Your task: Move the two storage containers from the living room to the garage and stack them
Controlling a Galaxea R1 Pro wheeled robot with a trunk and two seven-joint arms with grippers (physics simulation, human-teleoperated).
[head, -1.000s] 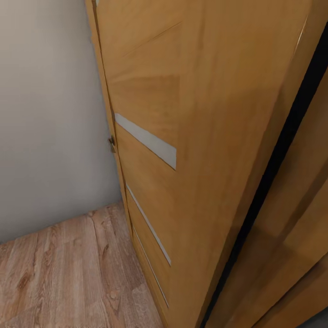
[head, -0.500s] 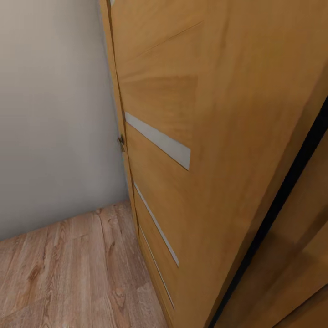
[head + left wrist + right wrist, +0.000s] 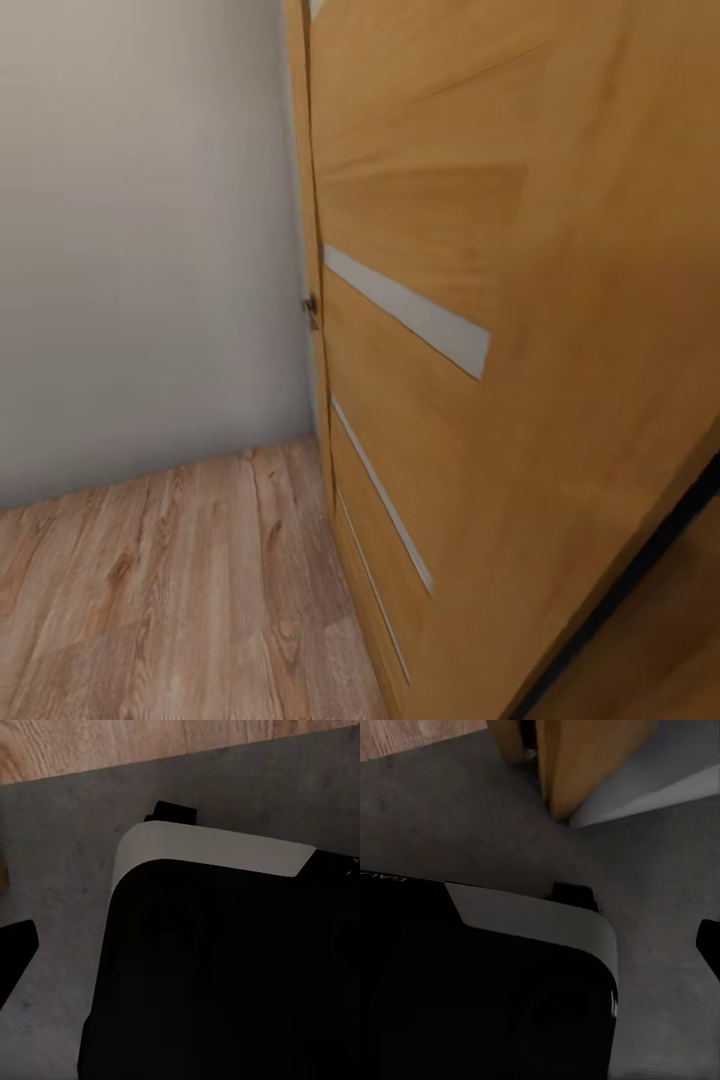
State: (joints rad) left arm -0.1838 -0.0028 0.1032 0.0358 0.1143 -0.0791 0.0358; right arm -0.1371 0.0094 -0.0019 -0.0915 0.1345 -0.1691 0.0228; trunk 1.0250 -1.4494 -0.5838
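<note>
Home: panelled wooden door, wood-plank flooring.

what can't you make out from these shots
- Head view: what lies past the wooden door, which blocks it.
- Head view: the small fitting on the door's edge, too small to identify.
- Both wrist views: gripper state; the robot's dark base takes most of each view.

A tall honey-coloured wooden door with pale narrow inset strips stands close in the head view. A small metal fitting shows at its left edge. Beside it is a plain grey-white wall. Below them lies pale wood-plank flooring.
</note>
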